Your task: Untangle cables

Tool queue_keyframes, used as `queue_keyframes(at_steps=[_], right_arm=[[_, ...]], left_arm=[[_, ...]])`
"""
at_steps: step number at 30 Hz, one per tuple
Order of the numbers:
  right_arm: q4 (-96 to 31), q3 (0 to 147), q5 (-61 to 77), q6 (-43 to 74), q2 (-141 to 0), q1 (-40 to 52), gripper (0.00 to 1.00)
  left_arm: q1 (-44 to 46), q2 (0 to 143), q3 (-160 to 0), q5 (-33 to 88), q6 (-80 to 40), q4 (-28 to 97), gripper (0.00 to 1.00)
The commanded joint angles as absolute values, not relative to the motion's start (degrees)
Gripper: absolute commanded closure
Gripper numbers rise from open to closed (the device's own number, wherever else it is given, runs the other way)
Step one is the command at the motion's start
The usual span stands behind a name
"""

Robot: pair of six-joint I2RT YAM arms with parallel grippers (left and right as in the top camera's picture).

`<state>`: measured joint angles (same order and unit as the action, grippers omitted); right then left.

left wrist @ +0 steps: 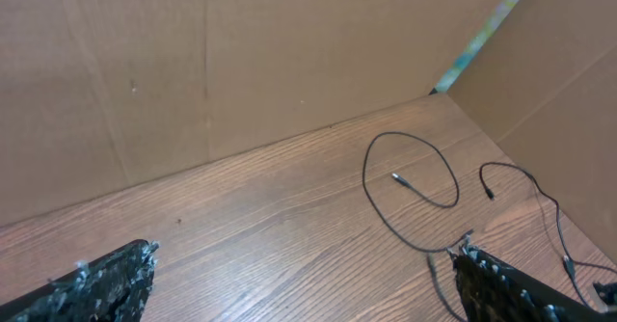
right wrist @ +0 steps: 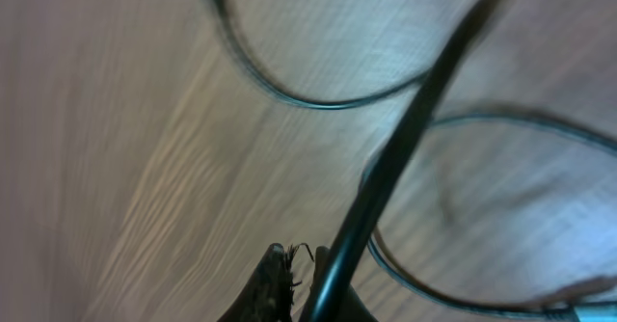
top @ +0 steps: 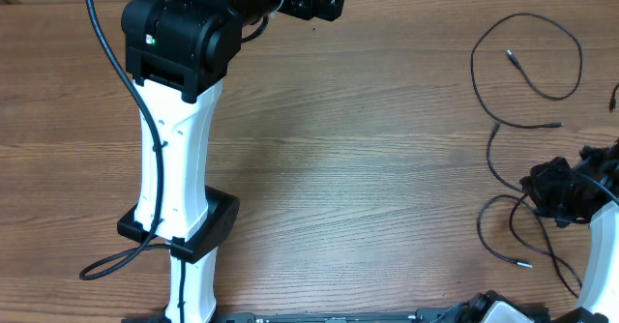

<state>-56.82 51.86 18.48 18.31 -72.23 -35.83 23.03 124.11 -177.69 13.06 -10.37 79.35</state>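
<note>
Wood-grain table (top: 368, 168); cardboard walls (left wrist: 241, 52) behind; thin cables (top: 527, 15) right.

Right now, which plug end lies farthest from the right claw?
The plug end inside the big far loop; the other visible ends lie nearer the right claw.

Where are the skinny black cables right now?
In the overhead view, the cables lie looped at the right edge of the table, beside the right gripper, which pinches one strand.
</note>
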Motion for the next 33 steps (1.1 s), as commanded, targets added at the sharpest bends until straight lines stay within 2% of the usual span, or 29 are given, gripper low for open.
queue_keyframes(at_steps=[1,7,13,15,17,18,19,27,33], right_arm=[[-57.82,50.76,6.0,31.68,-71.83,-35.64,0.93],[-55.96,46.52,4.05,38.22,-71.83,-35.64,0.95],[-52.38,41.45,3.9,38.59,-71.83,-35.64,0.95],[-51.75,41.43,3.99,38.59,-71.88,-35.64,0.92],[-51.31,41.43,4.21,38.59,-71.88,-35.64,0.54],[-51.2,41.43,4.32,38.57,-71.88,-35.64,0.2],[-51.18,41.52,4.32,38.54,-71.88,-35.64,0.0],[-56.4,51.35,4.67,35.46,-71.59,-35.64,0.0],[-63.02,70.67,4.56,31.94,-71.48,-35.64,0.0]], left_arm=[[23.29,123.31,-177.53,13.54,-10.26,79.59,0.0],[23.29,123.31,-177.53,13.54,-10.26,79.66,0.0],[23.29,123.31,-177.53,13.54,-9.58,79.83,0.0],[23.29,123.31,-177.53,13.56,-9.45,79.88,0.0],[23.29,123.31,-177.53,13.54,-9.37,79.94,0.0],[23.29,123.31,-177.53,13.56,-9.37,79.96,0.0],[23.29,123.31,-177.53,13.54,-9.34,79.99,0.0],[23.29,123.31,-177.53,13.54,-9.19,79.96,0.0],[23.29,123.31,-177.53,13.54,-9.19,79.96,0.01]])
